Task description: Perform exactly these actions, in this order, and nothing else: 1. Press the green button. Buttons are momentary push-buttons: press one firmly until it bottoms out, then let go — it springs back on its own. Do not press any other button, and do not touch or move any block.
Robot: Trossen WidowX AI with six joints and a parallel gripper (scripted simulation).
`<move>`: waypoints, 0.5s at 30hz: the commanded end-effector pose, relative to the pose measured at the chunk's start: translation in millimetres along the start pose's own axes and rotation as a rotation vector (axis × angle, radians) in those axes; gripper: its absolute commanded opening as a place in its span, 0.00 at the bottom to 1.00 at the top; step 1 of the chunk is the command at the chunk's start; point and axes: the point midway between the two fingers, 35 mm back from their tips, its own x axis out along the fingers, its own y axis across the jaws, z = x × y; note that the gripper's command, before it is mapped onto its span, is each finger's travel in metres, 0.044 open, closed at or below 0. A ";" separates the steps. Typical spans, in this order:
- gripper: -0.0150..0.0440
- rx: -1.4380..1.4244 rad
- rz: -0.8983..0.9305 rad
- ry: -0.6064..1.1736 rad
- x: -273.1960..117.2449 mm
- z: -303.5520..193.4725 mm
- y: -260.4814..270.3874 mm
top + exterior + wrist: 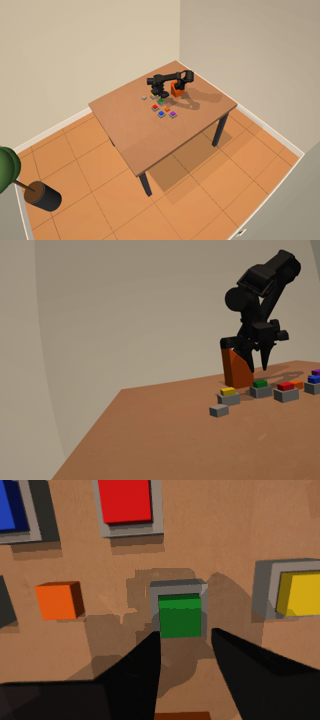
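The green button (161, 100) (260, 383) (180, 617) sits raised on its grey base. My gripper (160, 95) (258, 370) (185, 636) points down just above it, with nothing between its fingers. The fingers are part open, with a narrow gap between the tips. In the wrist view the tips stand on either side of the green cap's lower edge. In the exterior view the tips are clear of the button, a little above it.
Around it are the yellow button (227, 391) (302, 594), red button (285, 386) (126, 500), blue button (161, 113) (10, 510), purple button (173, 113), orange block (167, 109) (56, 600) and grey block (143, 97) (219, 410). The arm's orange base (177, 90) stands behind.
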 end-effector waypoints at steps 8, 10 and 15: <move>0.29 0.007 0.004 0.000 2.0 -0.4 0.3; 0.29 0.007 0.004 0.000 3.1 -0.3 0.3; 0.29 0.007 0.004 0.000 11.2 0.1 0.1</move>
